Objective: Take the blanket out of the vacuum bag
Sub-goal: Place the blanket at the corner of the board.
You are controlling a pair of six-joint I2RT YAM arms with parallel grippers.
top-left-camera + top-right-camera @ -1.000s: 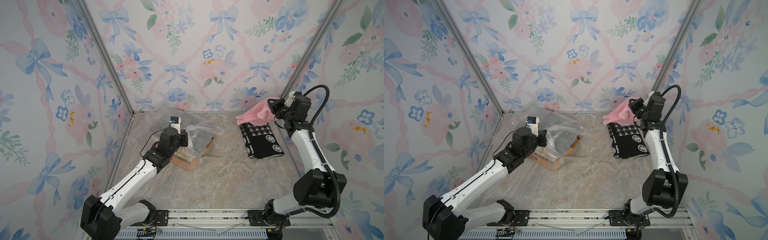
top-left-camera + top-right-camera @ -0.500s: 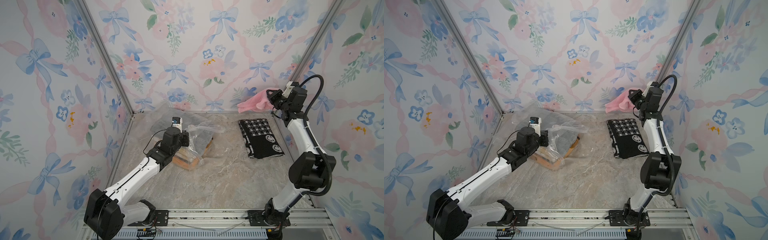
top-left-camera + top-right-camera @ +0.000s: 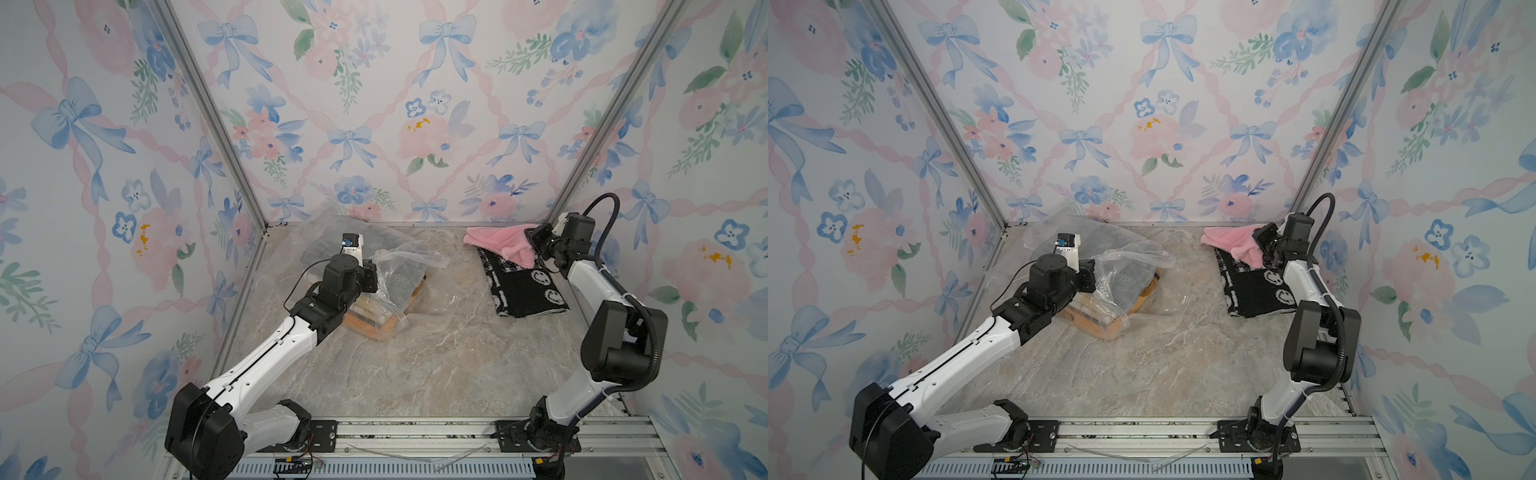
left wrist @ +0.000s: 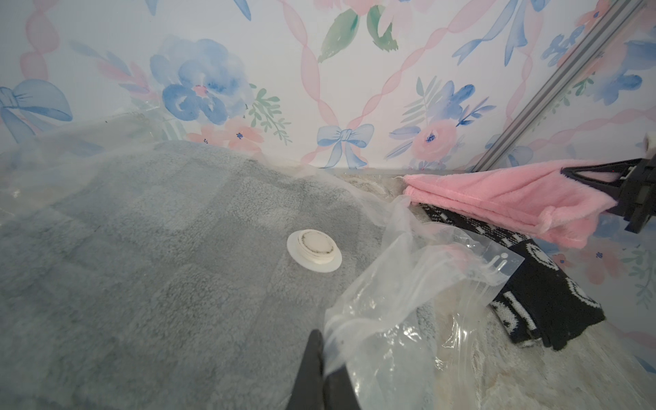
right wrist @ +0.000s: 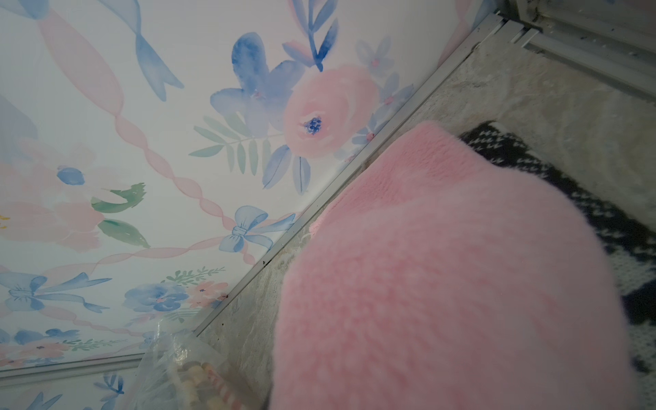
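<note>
Back-left of the marble table: my left gripper is pinched fully closed on a crinkled fold of the vacuum bag. The bag lies against the back wall, its loose mouth bunched toward the middle. A grey blanket lies inside it, under the white valve cap. An orange and cream folded stack sits beneath, also in plastic.

Right side: my right gripper is clamped tight on the pink blanket, outside the bag. It hangs just above the black smiley-face blanket, which lies flat near the right wall.
</note>
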